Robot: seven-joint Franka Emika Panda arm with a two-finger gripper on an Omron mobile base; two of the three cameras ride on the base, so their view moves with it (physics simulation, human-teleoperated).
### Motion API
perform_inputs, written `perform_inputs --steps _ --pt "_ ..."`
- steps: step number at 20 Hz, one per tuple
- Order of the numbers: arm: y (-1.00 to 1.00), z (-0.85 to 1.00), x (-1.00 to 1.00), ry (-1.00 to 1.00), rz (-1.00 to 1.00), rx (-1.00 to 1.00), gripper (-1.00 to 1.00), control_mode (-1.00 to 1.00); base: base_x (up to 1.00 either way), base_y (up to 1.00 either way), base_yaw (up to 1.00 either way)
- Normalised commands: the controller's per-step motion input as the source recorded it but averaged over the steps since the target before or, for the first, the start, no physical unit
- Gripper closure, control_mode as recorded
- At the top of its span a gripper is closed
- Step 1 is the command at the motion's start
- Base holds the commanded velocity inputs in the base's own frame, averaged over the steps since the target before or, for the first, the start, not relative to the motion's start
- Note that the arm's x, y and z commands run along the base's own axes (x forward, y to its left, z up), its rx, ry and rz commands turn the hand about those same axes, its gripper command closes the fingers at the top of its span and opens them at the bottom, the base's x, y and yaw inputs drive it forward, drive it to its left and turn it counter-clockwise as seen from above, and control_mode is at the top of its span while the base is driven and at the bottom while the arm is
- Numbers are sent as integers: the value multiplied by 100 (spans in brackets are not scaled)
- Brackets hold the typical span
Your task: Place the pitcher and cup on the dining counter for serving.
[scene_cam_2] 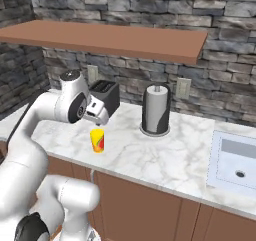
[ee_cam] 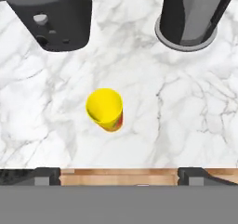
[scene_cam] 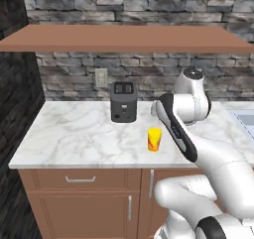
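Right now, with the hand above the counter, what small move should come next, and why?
Probably lower the gripper straight toward the cup. The cup stands upright and alone on the marble counter, apart from the toaster and the paper towel holder. In the hand view the finger tips sit wide apart with nothing between them, so an open approach looks feasible.

Marble kitchen counter under upright cup, toaster, paper towel holder.
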Motion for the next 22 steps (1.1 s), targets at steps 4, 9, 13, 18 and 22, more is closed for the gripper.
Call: perform_inputs --steps 4,9,13,18,22 --pt "0 -44 55 25 0 2 -100 -100 0 0 0" --pt "0 -39 45 24 0 2 -100 -100 0 0 0" --pt "-6 -43 40 18 0 2 -100 -100 0 0 0" --pt "0 -27 33 16 0 1 -100 -100 0 0 0" --pt "0 -51 24 11 0 0 -100 -100 0 0 0"
